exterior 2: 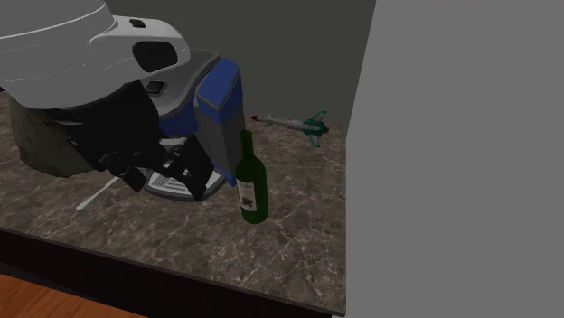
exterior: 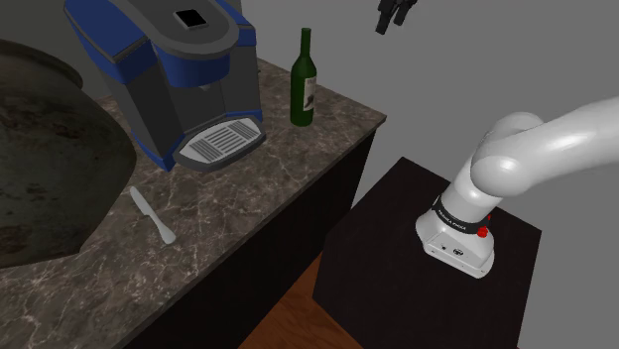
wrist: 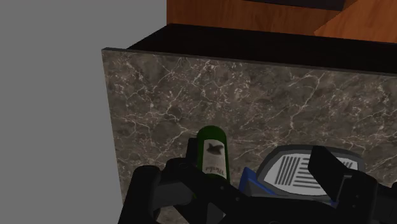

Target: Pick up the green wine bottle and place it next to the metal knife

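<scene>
Though the parted, empty jaws hide one end of it, the green wine bottle (exterior: 304,89) stands upright

Shoulder camera looked down from beside the stand (exterior: 387,238), counter (exterior: 238,208) at ten o'clock; second exterior and wrist cameras sat closer. All caught the green wine bottle (exterior: 303,94).

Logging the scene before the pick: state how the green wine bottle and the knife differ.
Colour: the wine bottle is dark green with a white label; the knife is pale grey.
Pose: the wine bottle stands upright; the knife lies flat.
Place: the wine bottle is off the coffee machine's right in the shoulder view, the knife toward its lower left.
Both rest on the stone-patterned counter.
</scene>
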